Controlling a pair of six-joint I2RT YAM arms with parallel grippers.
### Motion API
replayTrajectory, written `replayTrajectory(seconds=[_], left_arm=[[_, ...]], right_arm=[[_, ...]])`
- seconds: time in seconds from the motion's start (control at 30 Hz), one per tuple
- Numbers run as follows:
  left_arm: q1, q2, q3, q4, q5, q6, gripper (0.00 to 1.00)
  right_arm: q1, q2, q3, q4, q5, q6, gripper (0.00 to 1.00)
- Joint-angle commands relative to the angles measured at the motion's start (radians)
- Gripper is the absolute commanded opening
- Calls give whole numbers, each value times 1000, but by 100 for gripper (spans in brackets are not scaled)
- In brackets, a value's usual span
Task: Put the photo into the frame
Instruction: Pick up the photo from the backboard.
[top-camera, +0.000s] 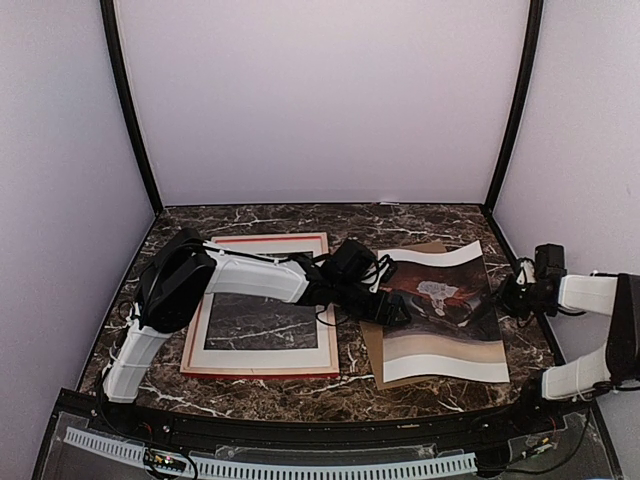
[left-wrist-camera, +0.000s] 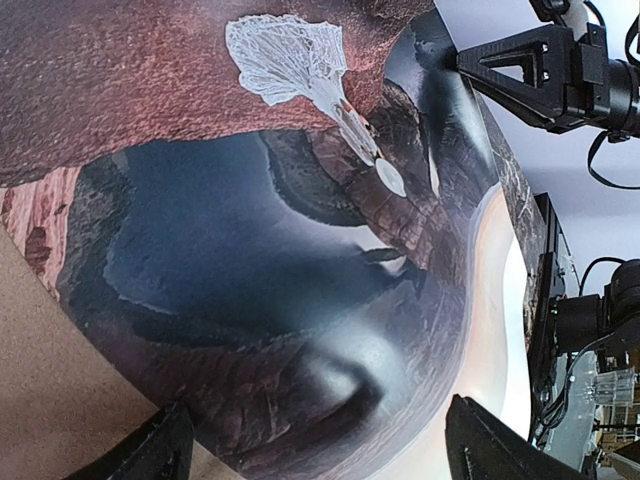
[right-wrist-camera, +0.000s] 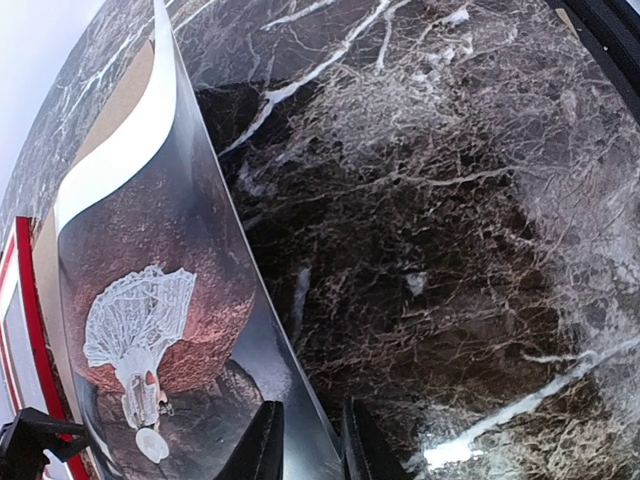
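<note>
The right wrist view shows my right claw (right-wrist-camera: 310, 420) straddling the photo's (right-wrist-camera: 170, 250) three-o'clock edge; whether it is clamped, I cannot tell. My left claw (left-wrist-camera: 320, 425) stands apart.

The left arm (top-camera: 255, 277) hides part of the frame's (top-camera: 262, 362) upper half. The photo (top-camera: 445, 350) covers most of the brown board (top-camera: 371, 352).

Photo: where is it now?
In the top view, the photo lies right of centre on the brown board, beside the frame, its right edge between the jaws of the right gripper.
</note>
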Motion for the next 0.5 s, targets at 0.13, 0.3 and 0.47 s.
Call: replayTrajectory(seconds=[0.13, 0.3, 0.47], left_arm=[[-2, -25, -41, -102, -29, -7, 91], [0, -28, -43, -108, -30, -6, 91], [1, -48, -70, -105, -44, -9, 91]], right_arm=[[12, 44, 1, 42, -1, -35, 16], [19, 65, 8, 55, -12, -55, 10], [34, 76, 4, 87, -43, -59, 0]])
